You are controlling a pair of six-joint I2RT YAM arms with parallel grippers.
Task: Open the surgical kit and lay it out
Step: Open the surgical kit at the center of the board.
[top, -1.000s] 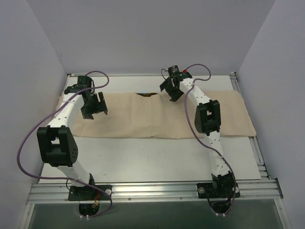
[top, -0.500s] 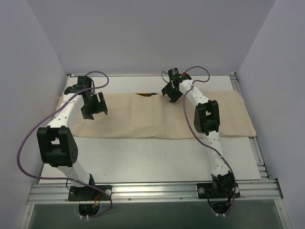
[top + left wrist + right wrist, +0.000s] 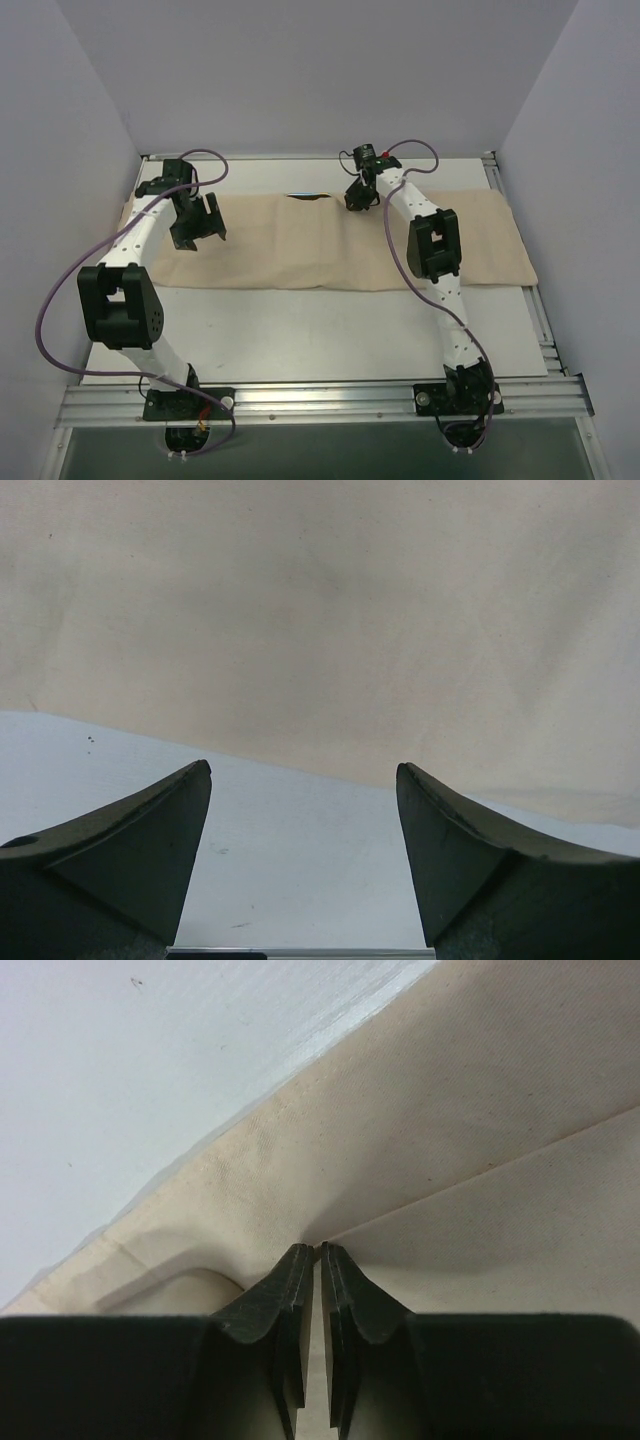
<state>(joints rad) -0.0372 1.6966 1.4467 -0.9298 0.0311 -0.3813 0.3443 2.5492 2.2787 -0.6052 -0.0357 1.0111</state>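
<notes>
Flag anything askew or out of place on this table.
At the beige cloth wrap's far edge, left of the right gripper, a small dark glinting patch peeks out. What it is cannot be told. Otherwise nothing stands out.

White table (image 3: 300,330). 1 beige cloth wrap (image 3: 300,245) lies flat across its far half, long side running left to right.

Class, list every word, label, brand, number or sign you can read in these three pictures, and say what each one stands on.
None: no view shows any readable text.
The cloth is plain beige, with no print or tag showing.
The table carries no markings.
The arms' black housings show no legible lettering from above.
A red spot near the right wrist is too small to read as a sign.
</notes>
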